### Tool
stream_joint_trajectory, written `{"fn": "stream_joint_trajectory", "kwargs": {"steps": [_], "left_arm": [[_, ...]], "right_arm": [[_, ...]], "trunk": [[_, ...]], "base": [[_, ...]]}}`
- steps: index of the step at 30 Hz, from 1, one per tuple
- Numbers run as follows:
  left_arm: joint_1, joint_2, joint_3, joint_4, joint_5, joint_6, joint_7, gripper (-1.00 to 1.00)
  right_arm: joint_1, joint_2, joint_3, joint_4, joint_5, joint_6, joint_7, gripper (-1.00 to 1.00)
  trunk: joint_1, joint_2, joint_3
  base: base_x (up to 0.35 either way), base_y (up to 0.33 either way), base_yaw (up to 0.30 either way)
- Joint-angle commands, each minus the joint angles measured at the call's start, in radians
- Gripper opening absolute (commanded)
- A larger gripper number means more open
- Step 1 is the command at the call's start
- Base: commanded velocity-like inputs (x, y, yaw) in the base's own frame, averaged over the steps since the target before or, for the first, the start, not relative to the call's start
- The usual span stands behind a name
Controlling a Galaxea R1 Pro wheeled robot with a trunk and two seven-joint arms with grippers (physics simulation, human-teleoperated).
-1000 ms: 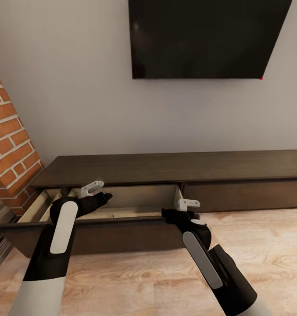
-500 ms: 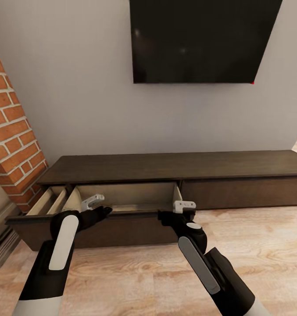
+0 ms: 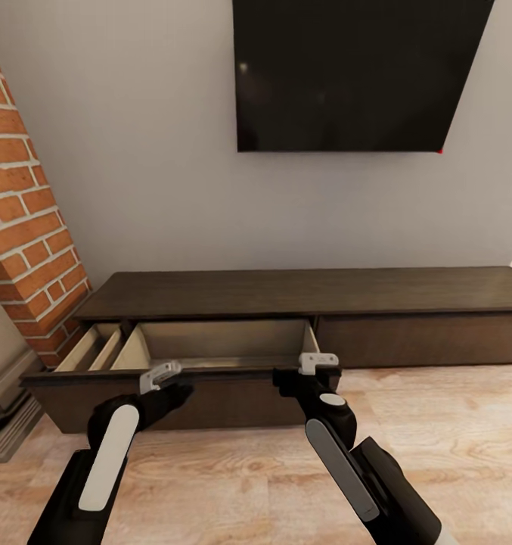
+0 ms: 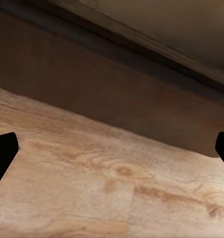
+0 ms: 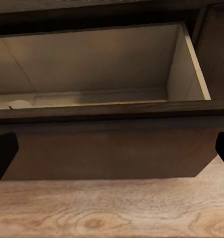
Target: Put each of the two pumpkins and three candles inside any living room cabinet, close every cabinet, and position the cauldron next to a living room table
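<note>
Two hands hover before the cabinet's (image 3: 301, 291) pulled-out drawer (image 3: 210, 378), which sits at twelve o'clock. A candle (image 5: 19, 104) seems to rest inside, at the left hand's end. Pushing from one end only could skew and jam the drawer. Left hand (image 3: 159, 376) and right hand (image 3: 318, 363) are both spread wide, holding nothing, just short of the drawer's front.

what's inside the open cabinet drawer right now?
The open drawer shows pale wood walls and, in the right wrist view, the top of one cream candle just above the drawer front. The front hides the floor, so any other contents can't be seen.
</note>
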Motion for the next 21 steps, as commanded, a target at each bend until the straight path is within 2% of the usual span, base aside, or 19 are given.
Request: {"fn": "stream_joint_trajectory", "kwargs": {"steps": [1, 4, 11, 21], "left_arm": [[0.006, 0.002, -0.003, -0.001, 0.010, -0.008, 0.010, 1.00], [0.031, 0.005, -0.019, -0.001, 0.010, -0.036, 0.010, 1.00], [0.037, 0.010, -0.042, -0.002, 0.008, -0.043, 0.010, 1.00], [0.037, 0.015, -0.047, -0.002, 0.008, -0.043, 0.010, 1.00]], "right_arm": [[0.000, 0.000, 0.002, -0.001, -0.008, 0.002, -0.010, 1.00], [0.002, 0.000, 0.002, -0.001, -0.006, 0.002, -0.009, 1.00], [0.005, 0.000, 0.002, 0.001, -0.007, 0.000, -0.007, 1.00], [0.006, 0.000, 0.002, 0.001, -0.007, 0.001, -0.007, 1.00]], "trunk": [[0.000, 0.000, 0.001], [0.000, 0.000, 0.003], [0.000, 0.000, 0.003], [0.000, 0.000, 0.003]], "base": [[0.000, 0.000, 0.075], [0.000, 0.000, 0.040], [0.000, 0.000, 0.004], [0.000, 0.000, 0.000]]}}
